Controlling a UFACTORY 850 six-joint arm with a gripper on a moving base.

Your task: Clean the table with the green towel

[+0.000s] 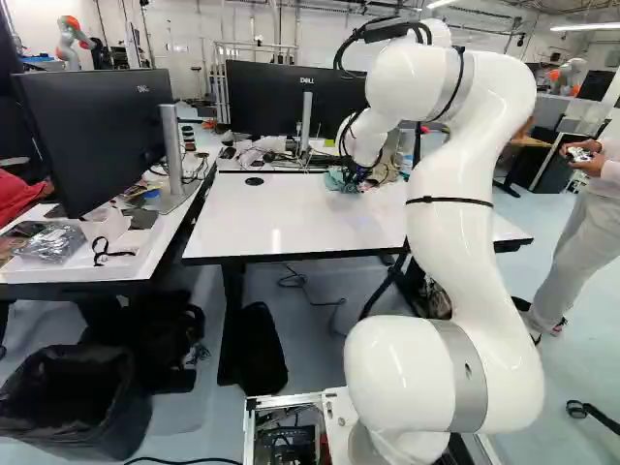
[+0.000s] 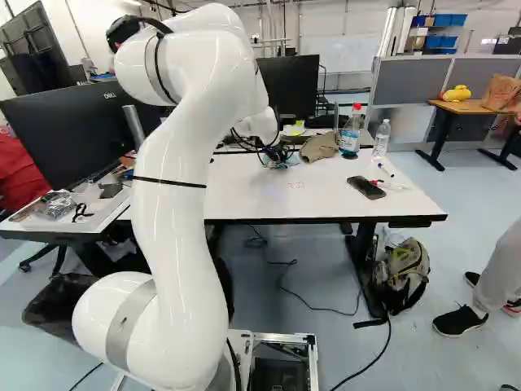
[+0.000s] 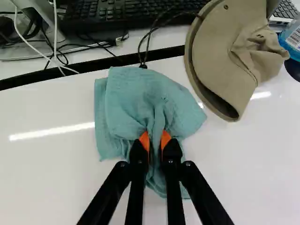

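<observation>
White table (image 1: 281, 213), green towel (image 3: 140, 101) in pincer (image 2: 278, 152), lined bin (image 1: 87, 431)

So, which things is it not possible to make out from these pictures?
Tabletop beneath the towel: hidden by it, wrist view.
Towel fold between the fingers of the gripper: covered by them, wrist view.
Keyboard, far keys: cut off by the edge, wrist view.
Red marks on the tabletop: too small, right base view.

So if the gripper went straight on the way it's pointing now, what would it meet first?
Past the green towel the gripper holds, probably the white tabletop beneath, though the gap is hard to judge.
</observation>
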